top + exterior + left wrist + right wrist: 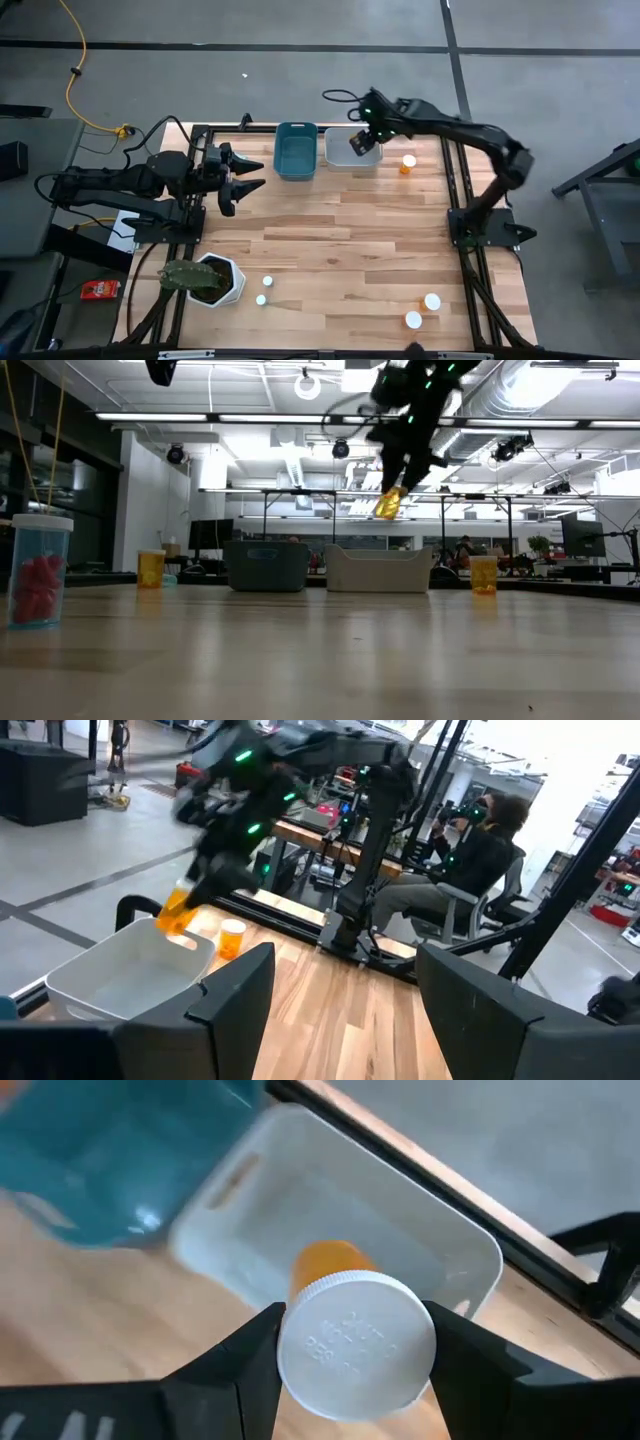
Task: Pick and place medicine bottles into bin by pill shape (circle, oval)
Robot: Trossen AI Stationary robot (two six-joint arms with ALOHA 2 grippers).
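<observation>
Medicine bottle (pixel 345 1330), amber with a white cap, hangs pinched in the right pincer (pixel 355 1345) above the white bin (pixel 346 148), near 12 o'clock on the bench (pixel 340 250). The teal bin (pixel 295 150) sits just beside it at 11. If the bottle drops off-centre, it could hit the rim and roll away. The left pincer (pixel 245 177) waits at 9 o'clock, spread wide and holding nothing.
</observation>
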